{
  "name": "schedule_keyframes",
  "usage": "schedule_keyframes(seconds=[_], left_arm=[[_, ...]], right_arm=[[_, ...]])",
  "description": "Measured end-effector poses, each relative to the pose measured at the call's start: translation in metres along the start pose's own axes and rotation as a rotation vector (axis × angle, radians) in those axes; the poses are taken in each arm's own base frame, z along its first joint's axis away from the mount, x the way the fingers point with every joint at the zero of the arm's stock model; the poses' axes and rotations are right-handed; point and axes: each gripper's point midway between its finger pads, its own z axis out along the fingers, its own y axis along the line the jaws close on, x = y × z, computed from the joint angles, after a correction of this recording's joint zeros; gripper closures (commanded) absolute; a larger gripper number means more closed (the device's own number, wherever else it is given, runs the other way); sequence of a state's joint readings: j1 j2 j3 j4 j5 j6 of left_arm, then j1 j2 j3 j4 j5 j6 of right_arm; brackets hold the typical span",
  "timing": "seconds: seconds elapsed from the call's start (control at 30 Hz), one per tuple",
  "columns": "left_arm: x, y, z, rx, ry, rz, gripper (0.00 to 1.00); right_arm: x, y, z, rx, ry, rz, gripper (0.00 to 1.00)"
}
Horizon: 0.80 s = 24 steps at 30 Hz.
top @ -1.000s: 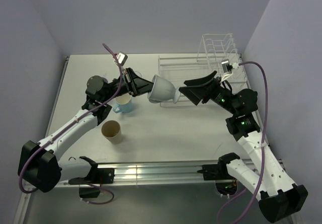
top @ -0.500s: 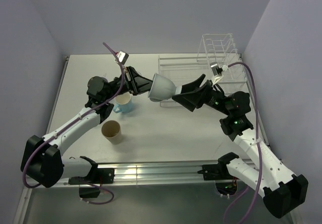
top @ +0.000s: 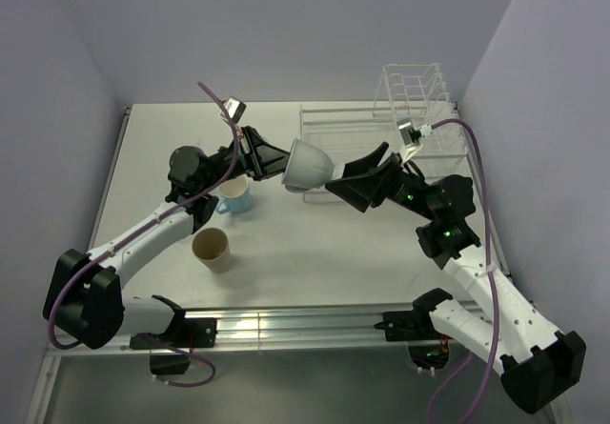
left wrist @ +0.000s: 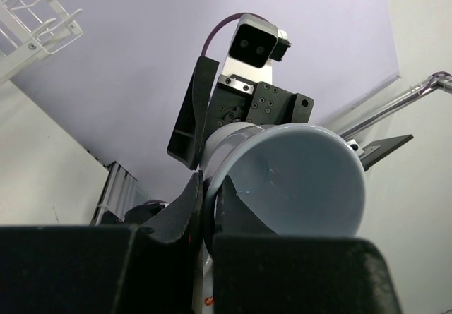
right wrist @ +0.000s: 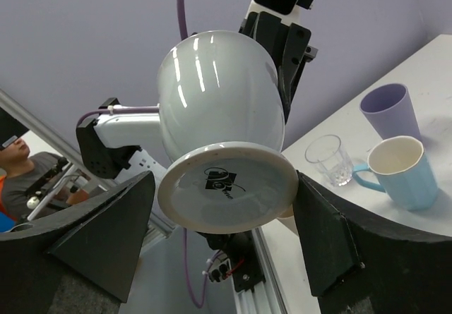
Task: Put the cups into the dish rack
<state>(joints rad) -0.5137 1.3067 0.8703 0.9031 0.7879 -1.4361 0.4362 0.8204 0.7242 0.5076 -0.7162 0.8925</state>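
Cups in view number five: one pale footed cup [right wrist: 212,88], one light blue mug [top: 232,195], one tan cup [top: 212,250], one lavender tumbler [right wrist: 387,109] and one clear glass [right wrist: 329,159]. There is one dish rack [top: 334,124]. The left end effector [left wrist: 208,194] is clenched on the pale footed cup's rim and holds it sideways above the table [top: 315,252], at the rack's near-left edge. The right end effector [right wrist: 224,176] is released, with its fingers spread either side of the cup's foot; whether they touch it cannot be told.
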Motion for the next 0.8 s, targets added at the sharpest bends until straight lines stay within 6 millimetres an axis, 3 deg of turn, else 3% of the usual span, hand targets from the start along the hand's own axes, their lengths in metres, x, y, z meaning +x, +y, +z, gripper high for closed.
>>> schedule_keyframes(seconds=[0.43, 0.53, 0.73, 0.77, 0.8], left_arm=[[-0.001, 0.006, 0.002, 0.023, -0.002, -0.016, 1.0], [0.001, 0.009, 0.001, 0.025, -0.002, -0.029, 1.0], [0.001, 0.011, 0.0, 0.031, -0.008, -0.039, 1.0], [0.001, 0.013, 0.0, 0.031, -0.009, -0.041, 1.0], [0.001, 0.014, 0.0, 0.031, -0.01, -0.045, 1.0]], right_arm=[[0.004, -0.004, 0.005, 0.013, 0.003, 0.017, 0.18], [0.005, -0.008, 0.006, 0.025, 0.005, 0.023, 0.3], [0.006, -0.011, 0.007, 0.039, 0.007, 0.023, 0.63], [0.006, -0.012, 0.007, 0.044, 0.007, 0.024, 0.79], [0.006, -0.013, 0.007, 0.051, 0.007, 0.025, 0.85]])
